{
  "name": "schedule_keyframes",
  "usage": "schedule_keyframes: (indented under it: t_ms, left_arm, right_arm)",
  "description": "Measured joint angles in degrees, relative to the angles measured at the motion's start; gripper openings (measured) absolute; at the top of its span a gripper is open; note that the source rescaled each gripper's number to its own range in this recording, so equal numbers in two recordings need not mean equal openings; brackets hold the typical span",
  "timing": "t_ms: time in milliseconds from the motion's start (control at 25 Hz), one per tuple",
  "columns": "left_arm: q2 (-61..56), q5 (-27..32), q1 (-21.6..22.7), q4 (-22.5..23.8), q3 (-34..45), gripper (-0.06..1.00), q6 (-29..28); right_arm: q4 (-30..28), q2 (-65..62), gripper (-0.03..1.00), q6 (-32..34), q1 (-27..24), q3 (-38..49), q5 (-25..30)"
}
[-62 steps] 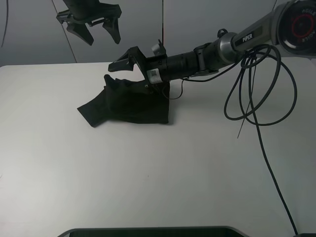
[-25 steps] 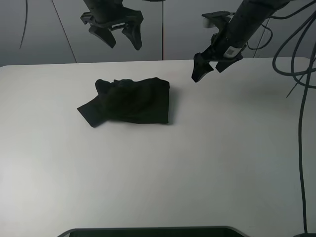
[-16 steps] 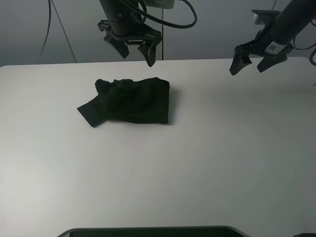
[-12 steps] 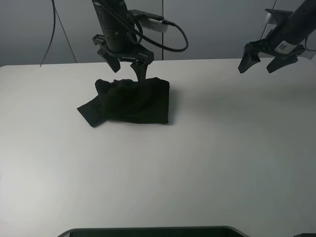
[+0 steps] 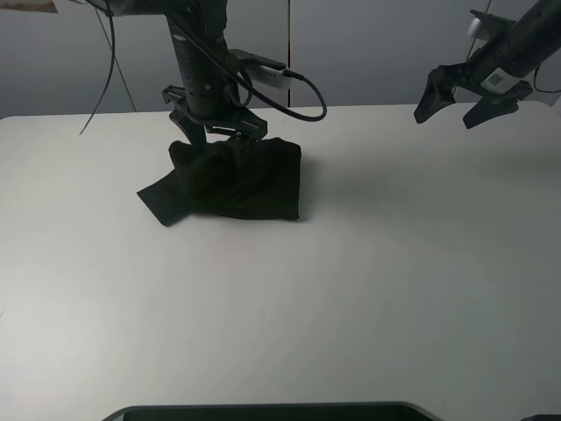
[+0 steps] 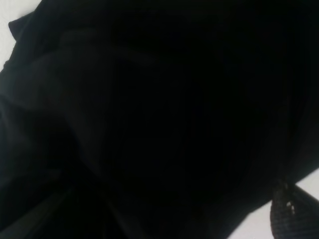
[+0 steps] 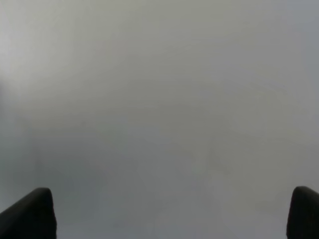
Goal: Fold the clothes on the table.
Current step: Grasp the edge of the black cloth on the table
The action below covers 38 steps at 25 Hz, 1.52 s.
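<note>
White table point(image 5: 368, 289) is carrying the black T-shirt point(image 5: 237, 186) at eleven o'clock; my left claw point(image 5: 216, 139) is resting wide open on it, right claw point(image 5: 443, 116) hanging spread, empty.

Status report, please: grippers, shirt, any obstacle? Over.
Left gripper open, at far edge of shirt. Right gripper open, raised, far from shirt. Shirt crumpled on table. Nothing blocking.
</note>
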Motion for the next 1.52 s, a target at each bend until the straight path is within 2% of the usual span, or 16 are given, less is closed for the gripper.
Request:
schedule_keyframes:
  t_ms: [320, 760, 960, 1200, 1360, 1520]
  left_arm:
    - [1.39, -0.10, 0.24, 6.87, 0.00, 0.99, -1.23]
    - [1.39, -0.10, 9.19, 6.93, 0.00, 0.99, -1.56]
    - [1.39, -0.10, 12.79, 3.80, 0.00, 0.99, 0.91]
    - [1.29, -0.10, 14.19, 2.01, 0.00, 0.99, 2.60]
    - [-1.21, -0.10, 14.19, -5.52, 0.05, 0.99, 4.64]
    - [-4.62, -0.31, 13.70, -10.13, 0.05, 0.99, 6.21]
  right_arm:
    - [4.02, 0.00, 1.00, -2.09, 0.00, 0.00, 0.33]
    - [4.02, 0.00, 1.00, -2.91, 0.00, 0.00, 0.33]
    - [4.02, 0.00, 1.00, -3.26, 0.00, 0.00, 0.33]
    - [4.02, 0.00, 1.00, -3.37, 0.00, 0.00, 0.33]
    - [4.02, 0.00, 1.00, -3.37, 0.00, 0.00, 0.33]
    - [4.02, 0.00, 1.00, -3.37, 0.00, 0.00, 0.33]
